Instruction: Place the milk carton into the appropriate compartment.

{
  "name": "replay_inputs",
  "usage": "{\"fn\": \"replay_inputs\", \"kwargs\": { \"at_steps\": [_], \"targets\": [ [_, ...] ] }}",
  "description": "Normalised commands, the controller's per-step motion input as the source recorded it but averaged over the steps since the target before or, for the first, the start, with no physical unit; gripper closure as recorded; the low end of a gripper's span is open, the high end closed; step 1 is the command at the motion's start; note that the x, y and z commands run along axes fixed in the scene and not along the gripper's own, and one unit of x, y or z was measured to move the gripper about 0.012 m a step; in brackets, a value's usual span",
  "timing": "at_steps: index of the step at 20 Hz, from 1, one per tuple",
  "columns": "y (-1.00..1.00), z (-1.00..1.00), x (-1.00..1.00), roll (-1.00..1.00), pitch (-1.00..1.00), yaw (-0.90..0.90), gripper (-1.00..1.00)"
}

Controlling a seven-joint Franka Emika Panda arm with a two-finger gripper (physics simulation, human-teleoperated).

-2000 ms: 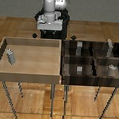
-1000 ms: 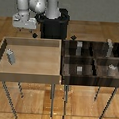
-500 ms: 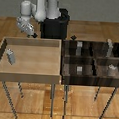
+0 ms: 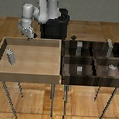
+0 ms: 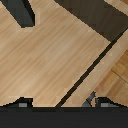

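Plainly, the biggest risk from here is a bad approach: the small pale grey-white milk carton with the gabled top (image 4: 10,56) stands close to the wall of the shallow light-wood tray (image 4: 29,79), at the exterior view's left, so a finger coming down on that side could strike the rim or knock the carton over before any grip is made. The grey-and-white gripper (image 4: 29,35) hangs above the tray's far edge, well apart from the carton — it holds nothing. Whether its fingers are spread or closed I cannot tell; the exterior view is too coarse, and the wrist view shows only dark fingertip edges over mostly the tray's tan wood, not the carton.

A second hazard lies later: the dark-brown compartmented wooden bin (image 4: 92,60) already holds small grey shapes in several cells, so a drop into the wrong cell, or onto an occupant, seems possible.

The carton stands upright — long axis vertical, tapered top pointing up, perhaps leaning very slightly.
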Motion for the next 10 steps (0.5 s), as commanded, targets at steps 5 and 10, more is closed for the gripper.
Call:
{"fn": "replay_inputs", "kwargs": {
  "at_steps": [5, 10],
  "targets": [
    [0.00, 0.40, 0.00, 0.00, 0.00, 0.00, -1.00],
    [0.00, 0.00, 0.60, 0.00, 0.00, 0.00, -1.00]
  ]
}}
